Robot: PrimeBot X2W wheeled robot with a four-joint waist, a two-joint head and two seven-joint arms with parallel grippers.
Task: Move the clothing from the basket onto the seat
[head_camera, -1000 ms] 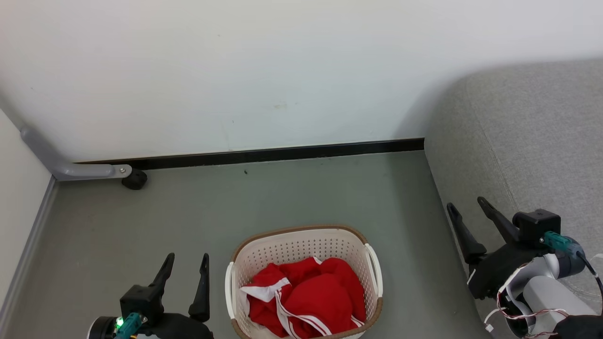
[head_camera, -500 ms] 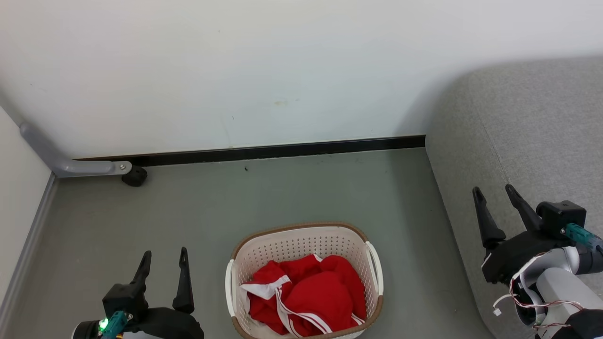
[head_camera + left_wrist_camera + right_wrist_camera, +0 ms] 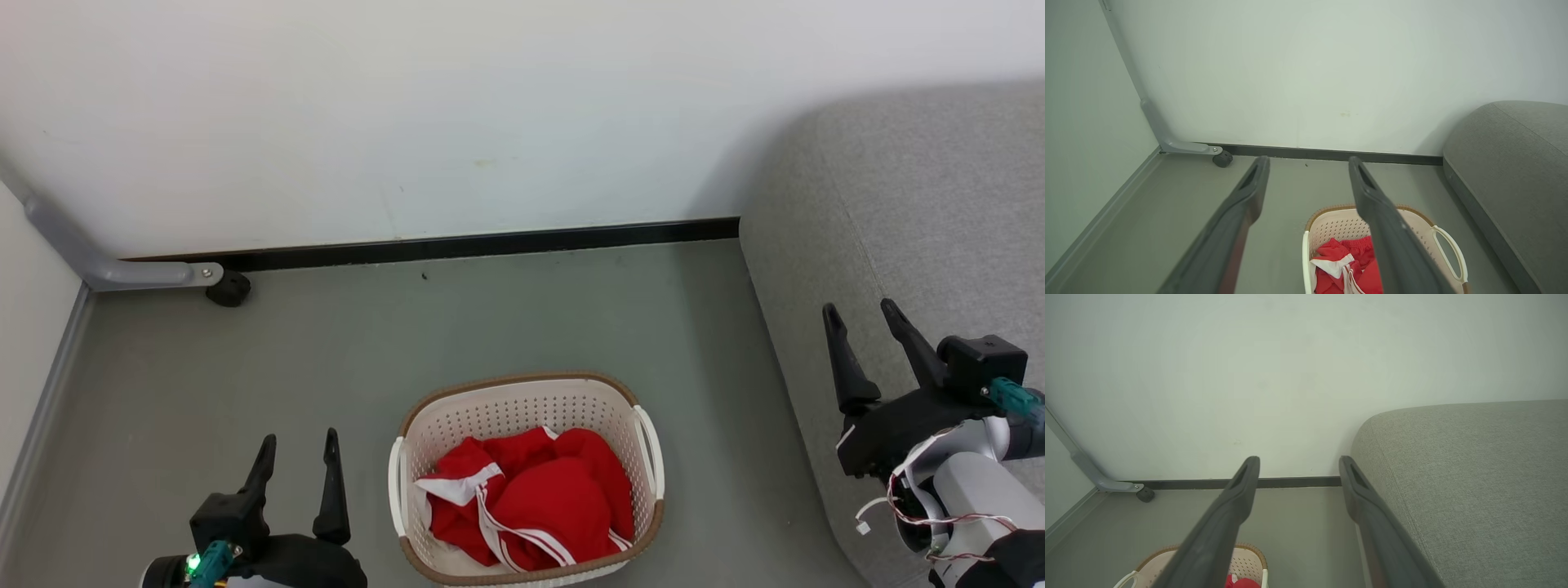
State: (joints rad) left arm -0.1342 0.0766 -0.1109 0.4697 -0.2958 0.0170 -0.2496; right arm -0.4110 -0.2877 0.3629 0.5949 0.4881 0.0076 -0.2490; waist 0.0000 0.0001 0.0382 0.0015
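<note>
Red fabric with white panels and thin white stripes: the clothing (image 3: pixel 531 502) lies bunched in the bottom of the basket (image 3: pixel 522 412), heaped toward the basket's near side and below its brown rim. The folds hide how many garments make up the heap; it is perhaps more than one. No cloth hangs over the rim and none lies outside the basket. The basket stands upright on the grey floor (image 3: pixel 571 327), its white handles at either side.

The left gripper (image 3: pixel 299 438) hangs to the left of the basket, near it but apart, fingers pointing away from the robot; its jaws are spread wide and hold nothing. The right gripper (image 3: pixel 860 308) is to the right of the basket and farther off, over the near edge of the seat (image 3: pixel 922 204); its jaws are likewise released and empty. In the left wrist view the basket and clothing sit below and behind the right-hand finger, so that gripper is not over the opening.

The seat rises to the right of the basket, well apart from it, and what shows of its grey cushion is bare. Beyond the basket run a dark skirting board (image 3: pixel 490 245) and a pale wall (image 3: pixel 490 122); a black castor (image 3: pixel 229 288) on a grey bracket sits far to the basket's left.

Progress, as judged: no garment has reached the seat, and reaching in, grasping, lifting and carrying across are all left to do
</note>
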